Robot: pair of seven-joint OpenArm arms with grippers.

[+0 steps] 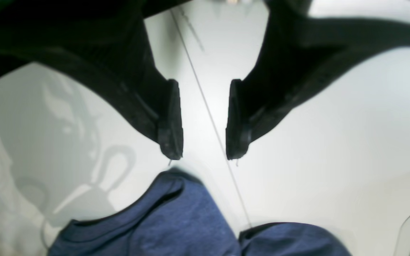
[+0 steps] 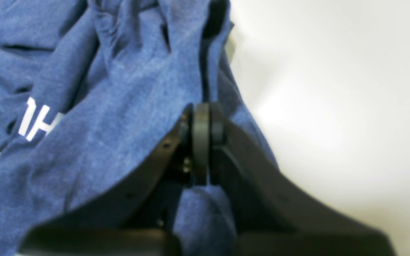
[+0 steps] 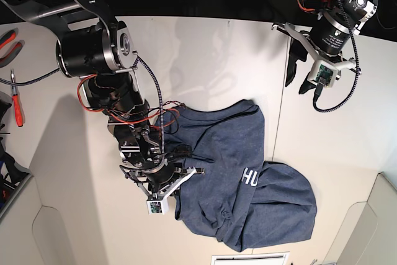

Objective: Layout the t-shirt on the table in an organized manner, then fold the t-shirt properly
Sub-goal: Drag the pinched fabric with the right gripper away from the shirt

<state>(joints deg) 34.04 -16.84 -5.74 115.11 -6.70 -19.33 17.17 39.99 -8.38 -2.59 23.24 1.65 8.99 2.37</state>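
Now | right gripper (image 2: pixel 200 117) shut just above t-shirt (image 3: pixel 248 178) | left gripper (image 1: pixel 204 121) apart | lettering mostly hidden by folds

**Two black arms, cables on show**

Both arms are black with silver-grey round joints. The right arm (image 3: pixel 99 51) trails red, black and braided cables down its length to a white bracket with a small camera board. The left arm (image 3: pixel 338 13) carries a looping black cable and red wires. The fingers (image 1: pixel 171 121) are matte black, curved, with ribbed pads.
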